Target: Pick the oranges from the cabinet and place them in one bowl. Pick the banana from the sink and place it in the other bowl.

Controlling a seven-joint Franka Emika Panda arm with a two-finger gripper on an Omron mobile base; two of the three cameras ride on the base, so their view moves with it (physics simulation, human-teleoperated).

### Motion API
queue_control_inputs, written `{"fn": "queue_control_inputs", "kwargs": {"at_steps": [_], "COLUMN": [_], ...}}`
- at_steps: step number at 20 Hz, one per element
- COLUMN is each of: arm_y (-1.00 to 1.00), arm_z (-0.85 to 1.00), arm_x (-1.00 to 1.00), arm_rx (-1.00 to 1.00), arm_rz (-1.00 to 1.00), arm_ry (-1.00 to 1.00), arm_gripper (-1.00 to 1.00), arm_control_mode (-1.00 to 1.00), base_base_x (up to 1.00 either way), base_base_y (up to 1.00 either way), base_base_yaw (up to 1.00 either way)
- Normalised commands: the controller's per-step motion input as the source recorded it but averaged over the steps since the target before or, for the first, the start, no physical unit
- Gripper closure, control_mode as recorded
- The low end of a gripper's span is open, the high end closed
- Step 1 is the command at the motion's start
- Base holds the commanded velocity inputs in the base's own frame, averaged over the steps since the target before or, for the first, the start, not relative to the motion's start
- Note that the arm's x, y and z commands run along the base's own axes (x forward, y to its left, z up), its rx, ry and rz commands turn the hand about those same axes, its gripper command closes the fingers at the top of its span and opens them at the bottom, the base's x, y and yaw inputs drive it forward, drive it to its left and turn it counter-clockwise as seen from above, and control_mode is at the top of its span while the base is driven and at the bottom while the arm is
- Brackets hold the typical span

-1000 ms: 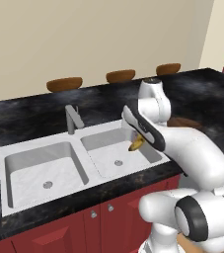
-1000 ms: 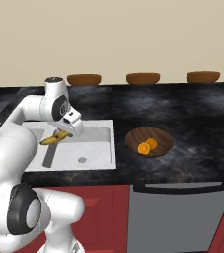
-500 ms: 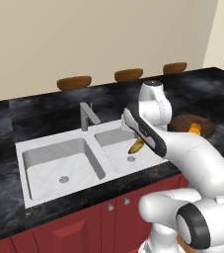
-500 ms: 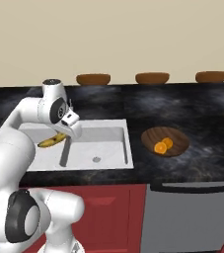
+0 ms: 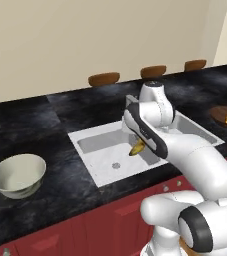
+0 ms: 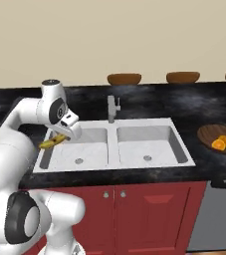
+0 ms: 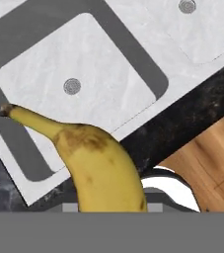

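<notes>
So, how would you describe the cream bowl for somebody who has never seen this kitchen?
Find the white double sink in the black counter. The cream bowl stands alone on the counter on one side; the other bowl, on the opposite side, is dark, shallow wood with oranges inside.

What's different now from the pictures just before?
The whole robot drove sideways along the counter, toward the cream bowl, which has come into sight, while the wooden bowl with its oranges slid to the far edge of the picture. That is the cameras moving, not the things. The hand stays shut on the banana, carried above the sink as before.
</notes>
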Motion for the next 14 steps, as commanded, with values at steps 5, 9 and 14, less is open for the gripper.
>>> {"fn": "queue_control_inputs", "kwargs": {"at_steps": [5,9,14], "arm_y": [0.0,0.0,0.17], "arm_z": [0.0,0.0,-0.04], "arm_x": [0.0,0.0,-0.02], "arm_rx": [0.0,0.0,0.0], "arm_rz": [0.0,0.0,-0.01], "arm_ry": [0.0,0.0,0.0], "arm_gripper": [1.0,1.0,1.0], "arm_control_mode": [1.0,1.0,-1.0], "base_base_x": [-0.27,-0.25,-0.14], "base_base_y": [0.96,0.96,0.76], "base_base_yaw": [-0.06,-0.06,-0.05]}}
